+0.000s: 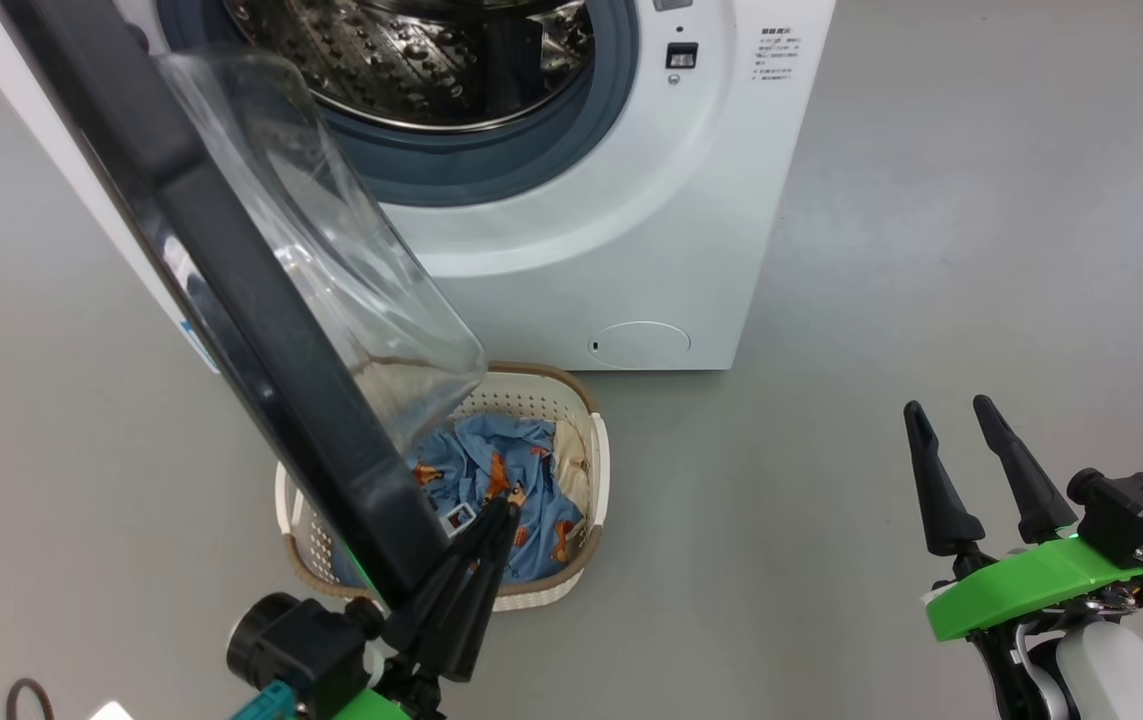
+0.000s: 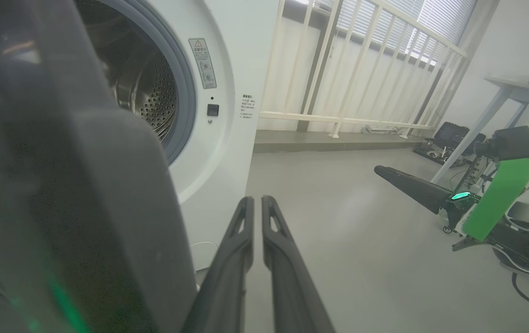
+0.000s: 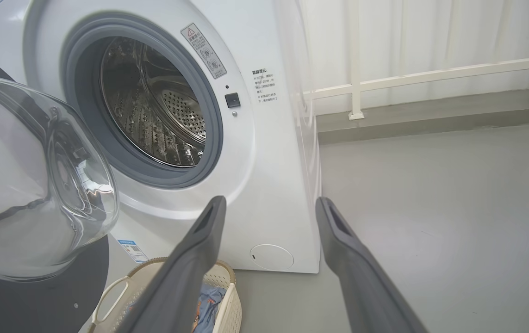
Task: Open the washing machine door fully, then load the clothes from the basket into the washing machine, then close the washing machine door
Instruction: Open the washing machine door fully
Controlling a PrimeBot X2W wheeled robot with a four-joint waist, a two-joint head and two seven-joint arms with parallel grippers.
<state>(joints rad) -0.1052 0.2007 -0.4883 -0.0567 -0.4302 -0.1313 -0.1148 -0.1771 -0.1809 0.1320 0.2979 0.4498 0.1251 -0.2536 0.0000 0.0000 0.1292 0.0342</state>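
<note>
The white washing machine (image 1: 631,200) stood on the floor with its door (image 1: 231,290) swung open on its left side. The door's glossy black rim was seen nearly edge-on, and its clear glass bowl (image 1: 331,250) bulged out on the side facing the machine. The perforated steel drum (image 1: 421,60), ringed by a grey gasket (image 1: 531,150), showed bare metal. Just in front, partly under the door, sat the cream perforated basket (image 1: 595,470) with a brown rim. It held light-blue clothes (image 1: 491,470) printed with orange-brown animals.

The washing machine (image 1: 631,250) stands on the floor (image 1: 931,250) at the back, with a railing (image 2: 338,120) behind it to the right. Its door (image 1: 231,300) swings out on the left, reaching forward over the left part of the basket (image 1: 596,470). The basket sits on the floor just before the machine, with the clothes (image 1: 491,465) in it. The left end effector (image 1: 499,508) is just right of the door's near edge, above the clothes; the right end effector (image 1: 947,404) is well apart to the right, over the floor
</note>
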